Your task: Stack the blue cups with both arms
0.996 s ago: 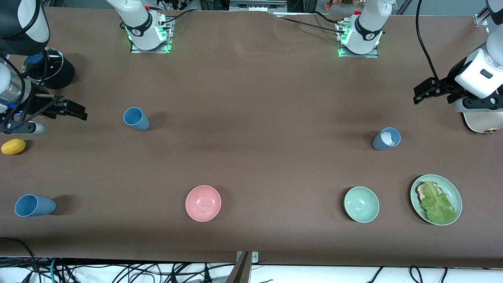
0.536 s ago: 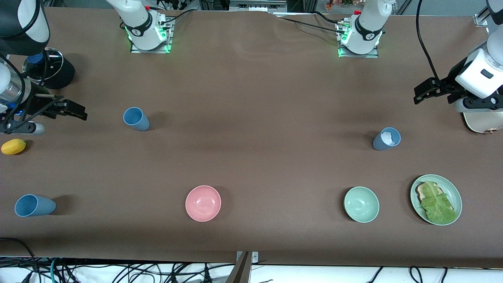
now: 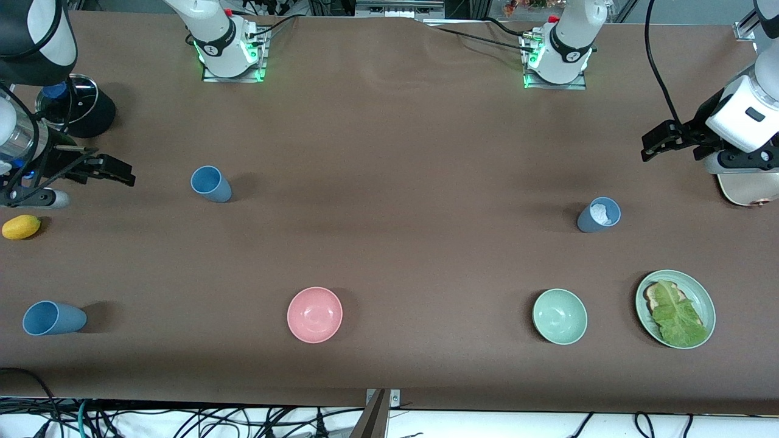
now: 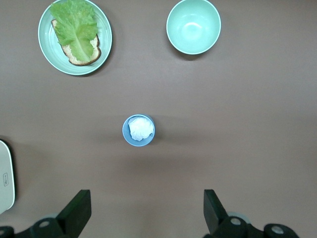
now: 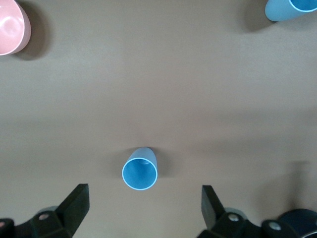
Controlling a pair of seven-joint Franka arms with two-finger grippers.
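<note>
Below my right pincer (image 5: pixel 143 213), just ahead of its spread, empty fingers, a bright blue cup (image 3: pixel 210 183) stands upright on the desk (image 3: pixel 389 182). A second bright blue cup (image 3: pixel 52 318) stands well apart from it, nearer the front camera at my right arm's end. Under my left pincer (image 4: pixel 146 215), likewise wide open and holding nothing, stands the slate-blue cup (image 3: pixel 598 215), with something white crumpled inside it. Both pincers hover above the desk, touching nothing. Farther out lie the pink bowl (image 3: pixel 314 314), the mint-green bowl (image 3: pixel 559 316) and a green plate (image 3: pixel 705 304) with lettuce on bread. I judge the task barely begun: no cup is gripped, none nested; every grasp, lift and stacking remains.
</note>
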